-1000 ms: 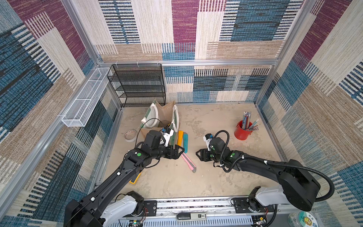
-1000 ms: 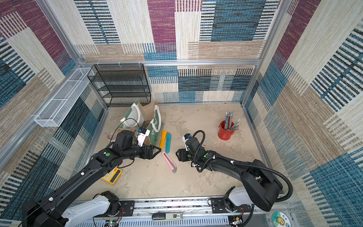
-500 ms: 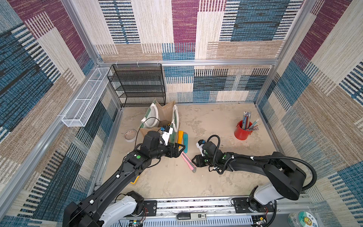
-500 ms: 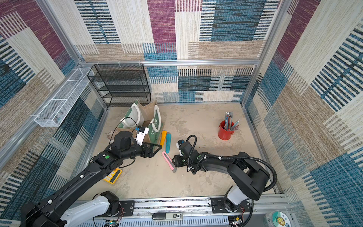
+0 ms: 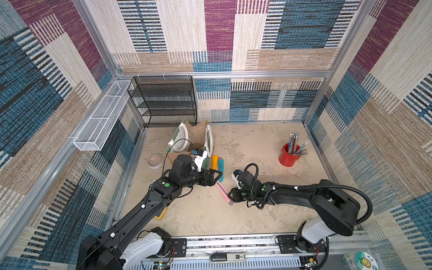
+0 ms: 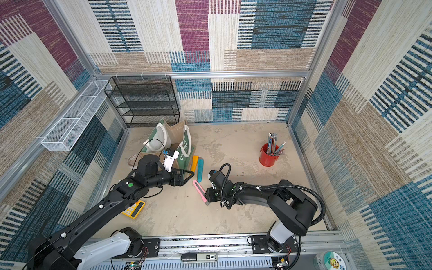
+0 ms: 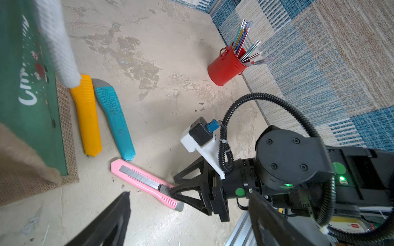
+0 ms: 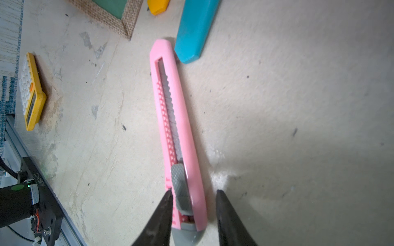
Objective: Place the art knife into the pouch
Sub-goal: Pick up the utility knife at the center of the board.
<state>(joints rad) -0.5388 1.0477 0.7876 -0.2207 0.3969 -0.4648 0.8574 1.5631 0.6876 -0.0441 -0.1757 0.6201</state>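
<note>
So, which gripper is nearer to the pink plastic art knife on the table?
Right. The right gripper straddles the grey end of the pink plastic art knife, jaws open either side. The left gripper is open by the knife's other end, not touching it.

walls (image 5: 219, 35) of patchwork woven cloth in blue, maroon, tan and cream. the floor (image 5: 257, 149) is mottled beige (stained in patches), evenly lit. a black mesh shelf (image 5: 163, 102) stands in the back corner; a white wire basket (image 5: 98, 126) hangs on a side wall.

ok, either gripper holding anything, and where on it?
Nothing held yet. Right gripper straddles pink knife at slider end, gap on one side; left gripper empty.
</note>
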